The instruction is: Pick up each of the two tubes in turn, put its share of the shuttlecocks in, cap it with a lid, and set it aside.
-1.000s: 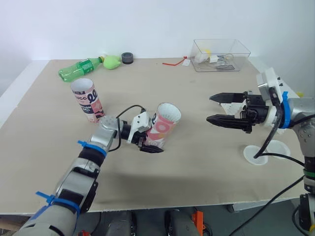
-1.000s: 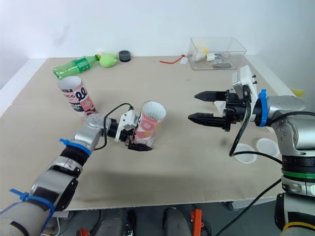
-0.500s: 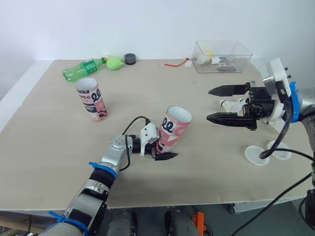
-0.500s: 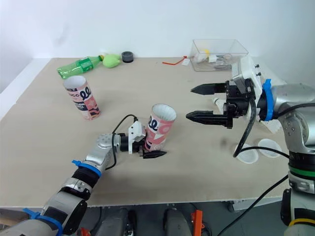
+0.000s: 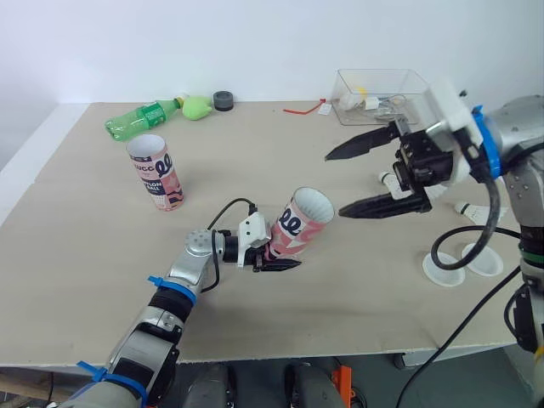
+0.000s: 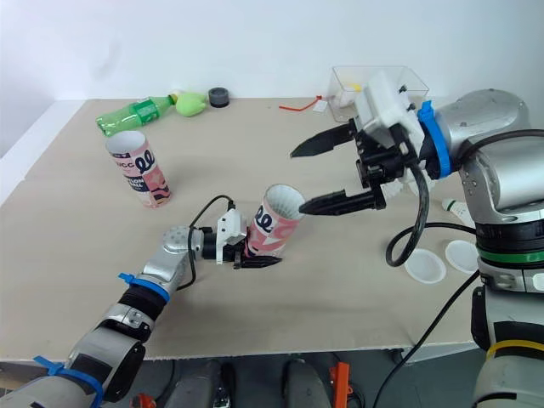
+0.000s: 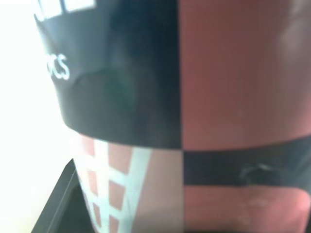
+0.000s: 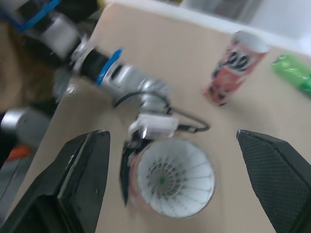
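My left gripper (image 5: 274, 255) is shut on the lower end of a pink tube (image 5: 299, 228), which tilts with its open mouth toward the right. The right wrist view looks into that tube (image 8: 175, 180) and shows white shuttlecock feathers inside. My right gripper (image 5: 334, 185) hangs wide open just right of the mouth, with nothing between its fingers. A second pink tube (image 5: 155, 172) stands upright at the left. Two white lids (image 5: 444, 267) (image 5: 484, 259) lie flat at the right. Up close, the left wrist view shows the tube's wall (image 7: 194, 97).
A clear plastic box (image 5: 382, 85) with small items stands at the back right. A green bottle (image 5: 136, 119), a green lump (image 5: 197, 106) and a black cap (image 5: 223, 101) lie along the back left. Small white pieces (image 5: 466, 206) lie near the right arm.
My right gripper has swung left to the tube's mouth. The left gripper has tipped the tube further toward the right.
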